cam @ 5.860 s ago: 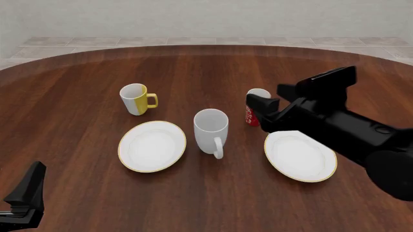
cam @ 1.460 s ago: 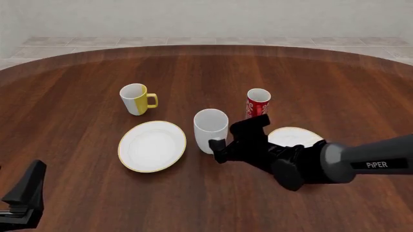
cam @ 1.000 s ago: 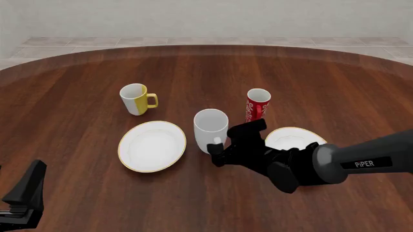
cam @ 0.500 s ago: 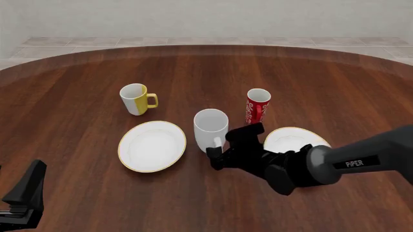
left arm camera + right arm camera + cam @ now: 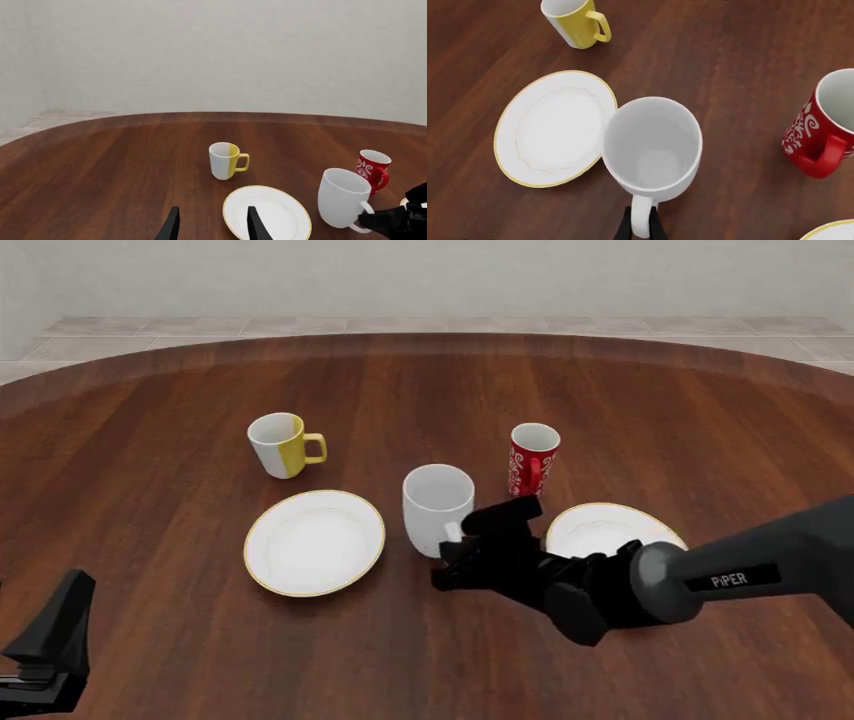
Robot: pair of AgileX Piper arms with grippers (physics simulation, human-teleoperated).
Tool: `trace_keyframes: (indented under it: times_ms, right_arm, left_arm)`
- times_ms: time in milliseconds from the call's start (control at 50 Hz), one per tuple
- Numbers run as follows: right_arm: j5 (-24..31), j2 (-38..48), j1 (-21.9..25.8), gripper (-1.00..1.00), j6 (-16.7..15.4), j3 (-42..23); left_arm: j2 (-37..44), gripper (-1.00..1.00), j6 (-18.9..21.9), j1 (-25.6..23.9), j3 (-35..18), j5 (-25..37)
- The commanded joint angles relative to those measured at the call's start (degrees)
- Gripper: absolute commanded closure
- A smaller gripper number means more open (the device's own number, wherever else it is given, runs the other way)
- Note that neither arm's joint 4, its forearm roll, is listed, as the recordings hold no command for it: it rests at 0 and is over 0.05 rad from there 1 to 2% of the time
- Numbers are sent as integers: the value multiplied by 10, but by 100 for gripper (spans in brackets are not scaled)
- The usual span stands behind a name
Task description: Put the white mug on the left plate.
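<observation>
The right gripper's (image 5: 640,227) black fingers pinch the loop handle of the tall glossy all-white mug (image 5: 652,146), which stands just beside the round gold-rimmed left plate (image 5: 554,127) on the wooden table (image 5: 727,60). From the front, the mug (image 5: 437,508) sits between both plates. Best lifted straight up before carrying it leftward, keeping it upright, clear of that rim. The left gripper (image 5: 210,227) hangs open, holding nothing, well back.

Right fingers (image 5: 656,226) closed on white mug (image 5: 437,509) handle.
</observation>
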Motion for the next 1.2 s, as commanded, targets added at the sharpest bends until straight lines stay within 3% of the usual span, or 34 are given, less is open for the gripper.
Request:
trace_keyframes:
  times_ms: [20, 400, 1000, 1200]
  right_arm:
    - [0, -3, 5, 100, -9, 2]
    - [-10, -18, 35, 100, -18, 7]
    - [29, -64, 10, 100, -74, 7]
    - [40, -79, 21, 100, -75, 4]
  left_arm:
    - [0, -100, 0, 0, 0, 1]
    - [0, -100, -1, -1, 2, -3]
    - [0, -100, -1, 3, -1, -1]
    - [0, -100, -2, 3, -1, -2]
